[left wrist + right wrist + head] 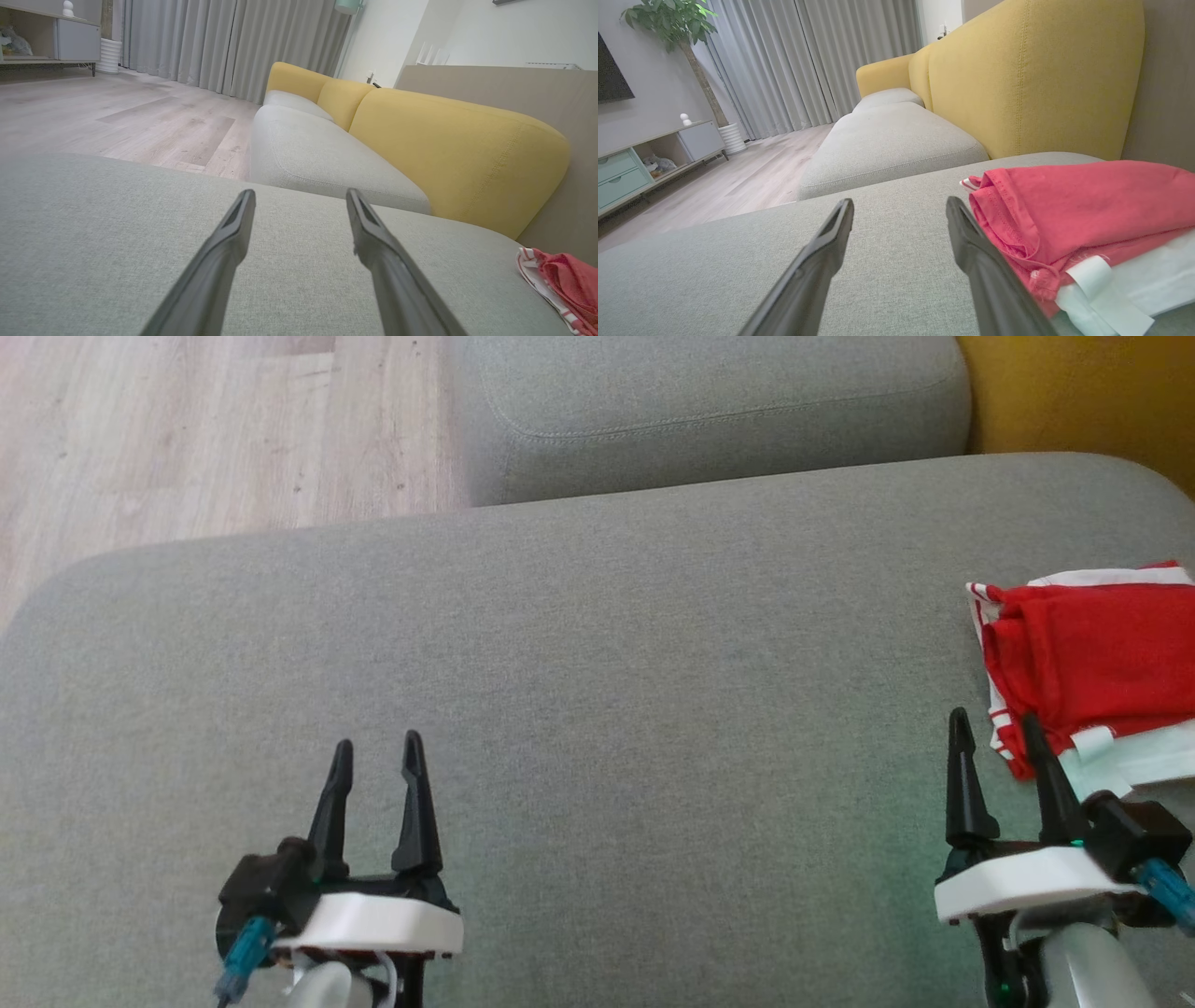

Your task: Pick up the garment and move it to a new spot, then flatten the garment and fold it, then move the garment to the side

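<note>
Jaws, left: left gripper (378, 739) stands wide with nothing between the fingers, low over bare fabric at near left.
Jaws, right: right gripper (994, 716) is equally wide and holds nothing; its right finger reaches just beside the cloth's near left corner, and whether it touches I cannot tell.
Garment: red garment (1092, 653) with white trim lies as a compact, layered bundle at the far right of the big seat cushion (597, 709), running out of the head view's right edge.
Lay of cloth: edges are roughly squared, with a white layer and a white tag showing at its near side.
Step in hand: my judgement is that this fits two stages: a bundle waiting to be lifted to a new spot, or a folded piece already set off to the side.
Next move: not settled by these views, so I name none.
Count, grippers: two.
Count, garments: one bundle; whether the white layer is a separate piece I cannot tell.
Count, grey seat cushions: three, the big one and two more cushions (709, 411) beyond it.
Count, yellow back cushions (458, 154): three.
</note>
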You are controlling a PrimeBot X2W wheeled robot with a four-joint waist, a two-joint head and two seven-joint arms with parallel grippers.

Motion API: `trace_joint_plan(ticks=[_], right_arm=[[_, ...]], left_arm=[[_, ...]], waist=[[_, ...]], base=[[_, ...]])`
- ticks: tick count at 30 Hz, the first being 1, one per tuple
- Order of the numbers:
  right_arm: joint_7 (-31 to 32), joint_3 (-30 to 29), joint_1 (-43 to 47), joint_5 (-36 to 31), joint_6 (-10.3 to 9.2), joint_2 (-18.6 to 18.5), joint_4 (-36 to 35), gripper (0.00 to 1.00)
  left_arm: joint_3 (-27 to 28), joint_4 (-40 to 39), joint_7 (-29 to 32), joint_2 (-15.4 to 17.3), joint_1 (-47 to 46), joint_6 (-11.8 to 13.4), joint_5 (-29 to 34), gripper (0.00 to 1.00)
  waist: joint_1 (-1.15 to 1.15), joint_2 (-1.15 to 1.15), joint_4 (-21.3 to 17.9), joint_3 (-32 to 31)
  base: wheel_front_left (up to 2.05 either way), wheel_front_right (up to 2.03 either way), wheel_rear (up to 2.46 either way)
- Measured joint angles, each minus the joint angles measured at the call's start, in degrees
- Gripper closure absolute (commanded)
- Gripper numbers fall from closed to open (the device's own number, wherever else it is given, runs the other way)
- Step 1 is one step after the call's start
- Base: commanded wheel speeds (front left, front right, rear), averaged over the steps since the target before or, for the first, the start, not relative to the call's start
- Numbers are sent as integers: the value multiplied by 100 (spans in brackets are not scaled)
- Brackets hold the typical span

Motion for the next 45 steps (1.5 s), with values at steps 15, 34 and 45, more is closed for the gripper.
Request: trace_joint_plan(ticks=[15, 34, 45], right_arm=[[0, 45, 58, 51, 0, 0, 0, 0], [66, 88, 335, 159, 0, 10, 446, 100], [229, 64, 314, 860, 0, 12, 397, 100]], left_arm=[[47, 11, 0, 0, 4, 21, -101, 0], [134, 538, 54, -2, 307, 114, -417, 100], [235, 522, 213, -2, 316, 46, -994, 100]], waist=[[0, 0, 30, -24], [0, 0, -1, 1], [0, 0, 12, -1]], base=[[0, 0, 0], [0, 0, 0], [0, 0, 0]])
